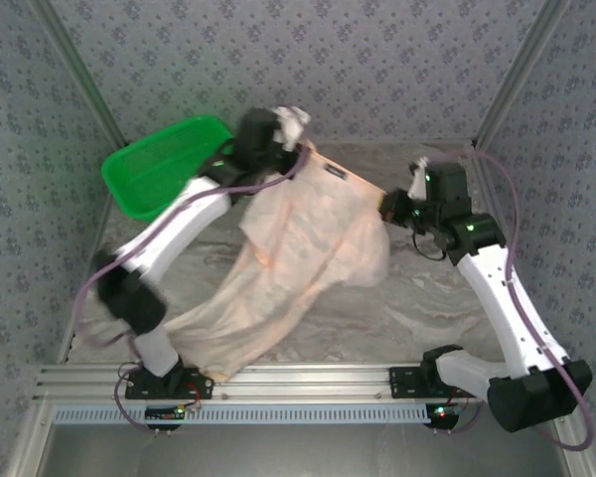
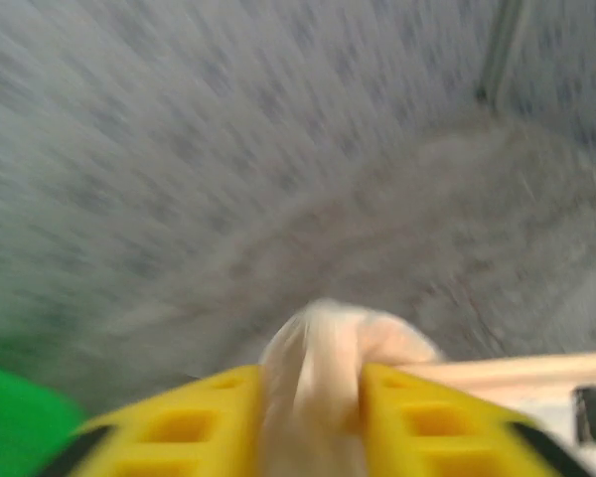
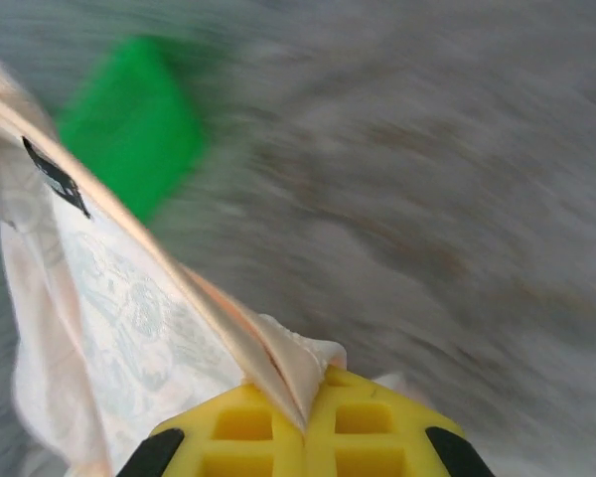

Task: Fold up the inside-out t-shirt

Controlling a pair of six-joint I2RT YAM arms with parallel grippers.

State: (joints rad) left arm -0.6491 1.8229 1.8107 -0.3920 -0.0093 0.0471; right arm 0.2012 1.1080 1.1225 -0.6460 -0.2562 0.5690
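The t-shirt (image 1: pixel 298 248) hangs mid-table, stretched between both claws, its lower end trailing toward the near left. The right gripper (image 1: pixel 387 207) is clamped on one corner. At the far middle, right of the green basket (image 1: pixel 159 164), the left gripper (image 1: pixel 296 127) has cloth bunched between parted fingers (image 2: pixel 417 422); whether it pinches I cannot tell.

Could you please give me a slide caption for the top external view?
Left gripper and right gripper hold the t-shirt taut between them over the table, beside a green basket.
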